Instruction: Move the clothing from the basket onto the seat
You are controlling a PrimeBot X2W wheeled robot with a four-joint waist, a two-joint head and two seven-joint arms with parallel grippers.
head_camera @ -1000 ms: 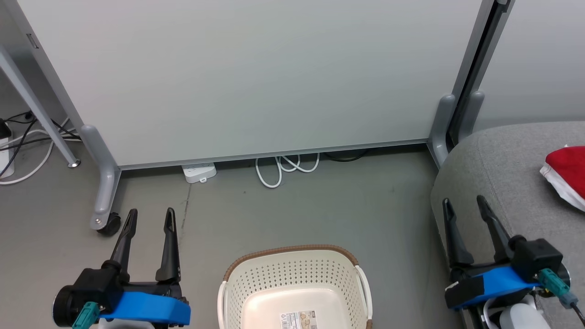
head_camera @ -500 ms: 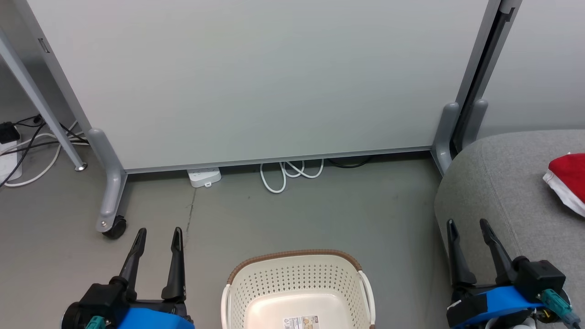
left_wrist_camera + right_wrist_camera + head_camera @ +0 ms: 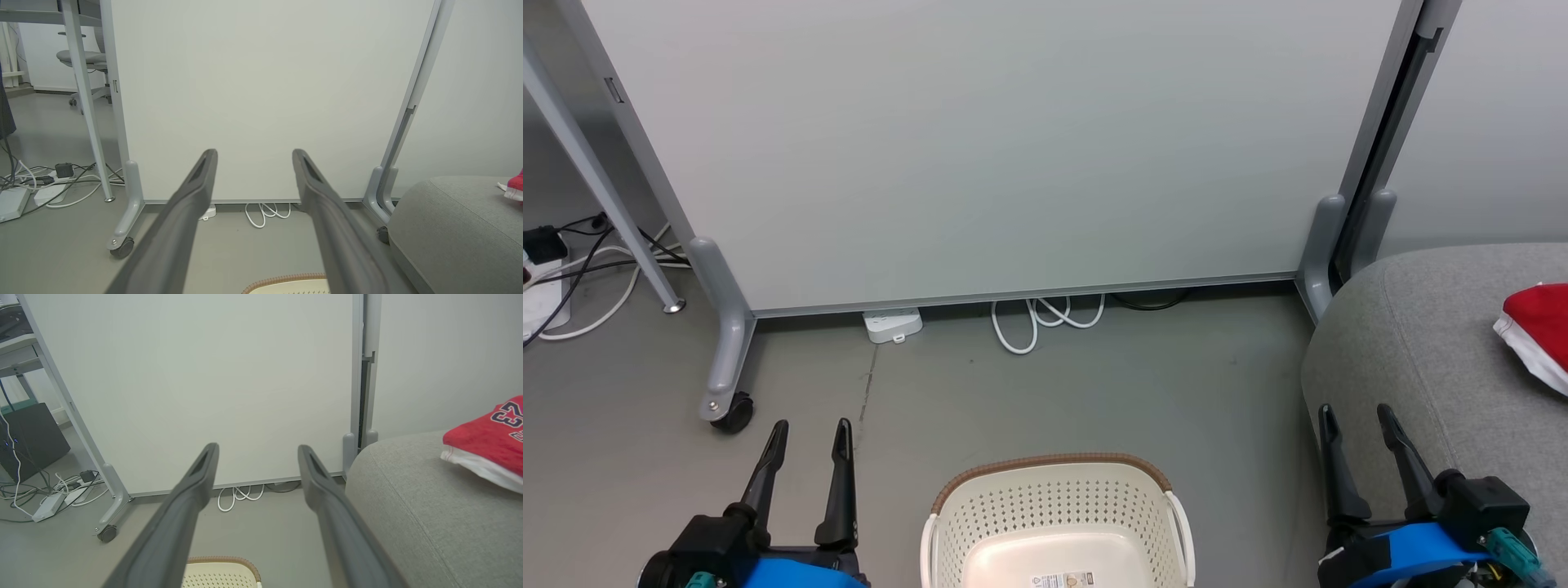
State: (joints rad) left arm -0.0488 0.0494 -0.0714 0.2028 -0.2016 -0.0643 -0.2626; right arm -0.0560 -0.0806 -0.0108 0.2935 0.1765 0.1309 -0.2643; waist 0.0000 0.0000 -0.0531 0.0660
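Two grippers, both holding nothing: the left gripper (image 3: 811,426) and the right gripper (image 3: 1356,410) are spread wide, fingers pointing ahead. Between them, low and close, sits the basket (image 3: 1045,464). The part of its floor in frame is bare apart from a label (image 3: 1062,580), and its near half is cut off by the frame edge. Just right of the right gripper lies the seat (image 3: 1405,343). Farther ahead-right of that gripper, a red garment (image 3: 486,437) with white trim and "23" rests on the seat. Judgement: at least one piece is delivered and the task is likely near done. The second garment and the basket's hidden half can't be confirmed. Farthest ahead are a partition panel (image 3: 1013,147) and a cable loop (image 3: 1045,314).
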